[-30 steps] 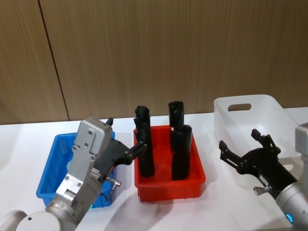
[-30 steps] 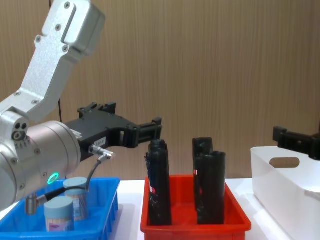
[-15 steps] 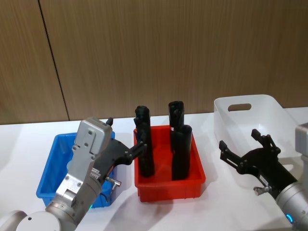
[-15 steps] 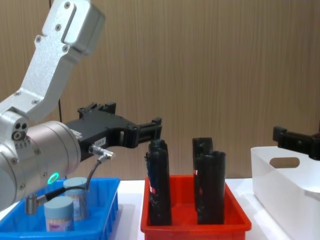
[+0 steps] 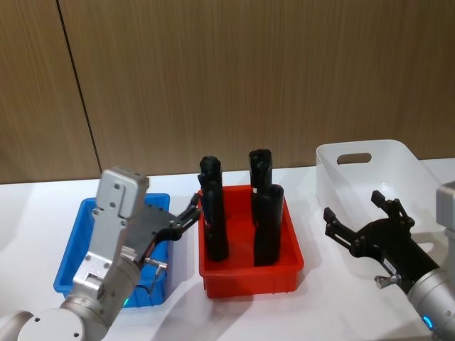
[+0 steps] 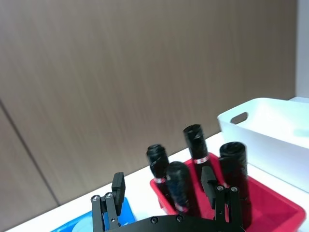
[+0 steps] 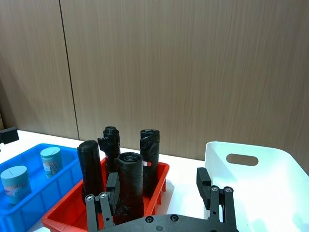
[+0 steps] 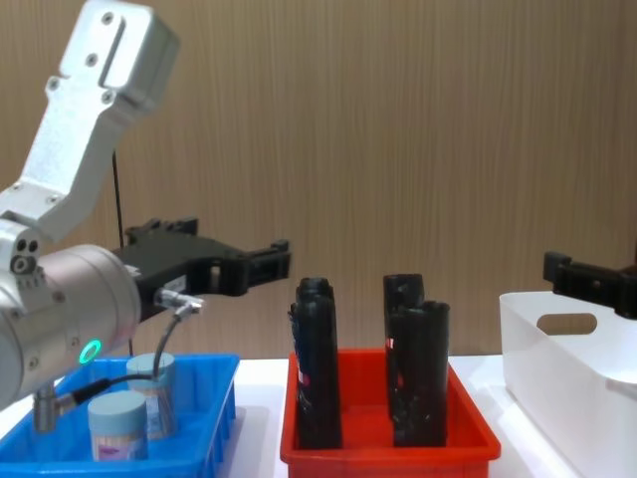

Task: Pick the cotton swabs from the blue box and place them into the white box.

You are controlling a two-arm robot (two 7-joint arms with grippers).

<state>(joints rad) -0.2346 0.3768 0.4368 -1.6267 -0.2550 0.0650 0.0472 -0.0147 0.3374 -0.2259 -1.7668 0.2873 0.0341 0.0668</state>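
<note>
A brown wood-panelled wall (image 5: 249, 71) is standing behind a white tabletop (image 5: 320, 305). The left gripper (image 5: 186, 219) is hovering with its black fingers spread wide and is gripping nothing (the gap between them is plain in the left wrist view). Directly below it, and reaching back under its wrist, the shallow bright blue plastic box (image 5: 77, 238) is resting on the table. Two small clear cylindrical tubs of cotton swabs with pale blue-grey lids (image 8: 117, 423) are standing upright inside that box, well below the left gripper's fingertips and back toward the arm, untouched. Just ahead of those fingertips and slightly lower, a red plastic bin (image 5: 249, 273) is holding four tall black tubes (image 5: 213, 213), all upright. The right gripper (image 5: 353, 206) is hanging at the far side of the red bin, its fingers also opened wide and carrying nothing. The taller white plastic box with an oval handle cutout (image 5: 341, 177) is sitting just beyond and beneath the right gripper, apart from its fingers.
</note>
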